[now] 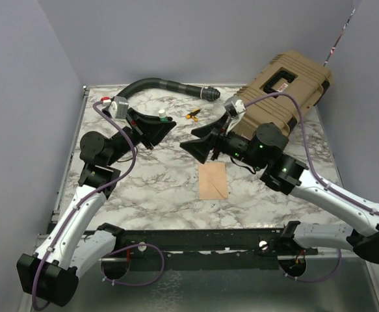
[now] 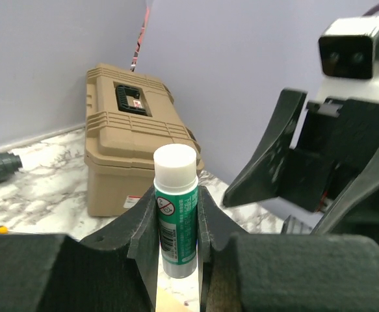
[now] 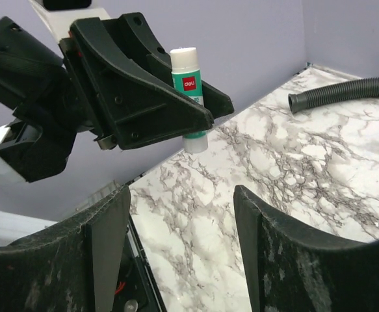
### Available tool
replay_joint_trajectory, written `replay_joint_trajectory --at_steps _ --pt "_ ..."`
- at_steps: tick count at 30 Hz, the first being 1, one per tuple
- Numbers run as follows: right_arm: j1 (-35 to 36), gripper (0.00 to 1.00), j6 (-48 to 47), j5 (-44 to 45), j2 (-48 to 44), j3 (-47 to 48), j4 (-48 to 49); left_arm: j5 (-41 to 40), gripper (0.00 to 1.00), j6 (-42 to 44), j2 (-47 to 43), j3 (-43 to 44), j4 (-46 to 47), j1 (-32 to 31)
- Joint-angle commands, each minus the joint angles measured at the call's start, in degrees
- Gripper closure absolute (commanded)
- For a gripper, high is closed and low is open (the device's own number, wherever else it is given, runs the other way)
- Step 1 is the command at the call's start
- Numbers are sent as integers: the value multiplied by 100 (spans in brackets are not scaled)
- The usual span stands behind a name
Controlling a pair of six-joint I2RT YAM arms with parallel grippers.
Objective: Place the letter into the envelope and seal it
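The peach envelope (image 1: 212, 181) lies flat on the marble table (image 1: 150, 188), near the middle. The letter shows in no view. A green glue stick (image 2: 176, 214) with a white cap stands upright between the fingers of my left gripper (image 2: 176, 205), which is shut on it and held above the table, left of centre (image 1: 165, 127). My right gripper (image 3: 182, 208) is open with nothing between its fingers; it faces the left gripper (image 3: 176, 110) and the glue stick (image 3: 188, 81) from a short way off. In the top view the right gripper (image 1: 192, 142) hovers just behind the envelope.
A tan hard case (image 1: 287, 91) stands at the back right against the wall. A black corrugated hose (image 1: 163, 84) curves along the back. A small yellow and black tool (image 1: 192, 116) lies between them. A black rail (image 1: 196, 240) runs along the near edge.
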Motion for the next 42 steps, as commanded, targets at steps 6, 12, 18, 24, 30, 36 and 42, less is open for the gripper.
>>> replay_joint_trajectory --at_steps 6,12,18,24,30,36,42 --pt "1 32 160 1336 -1006 -268 -1498 611 100 1456 -400 186 -520 13" --pt "1 32 763 2904 -222 418 -2862 222 100 1478 -481 118 -845 11" --pt "-78 32 617 3659 1281 762 -3126 242 100 1371 -807 -180 -963 12" --pt "-632 33 535 3246 3068 1435 -3165 396 100 1219 -1132 -341 -1132 13" --pt "-1051 37 150 2882 4245 2032 -3109 213 100 870 -1464 -601 -1234 12" --pt "-1358 44 48 2021 4816 2186 -2900 66 100 536 -1926 -989 -1332 13" --pt "-1361 45 -92 1778 5135 2401 -3125 65 100 450 -1930 -1145 -1346 11"
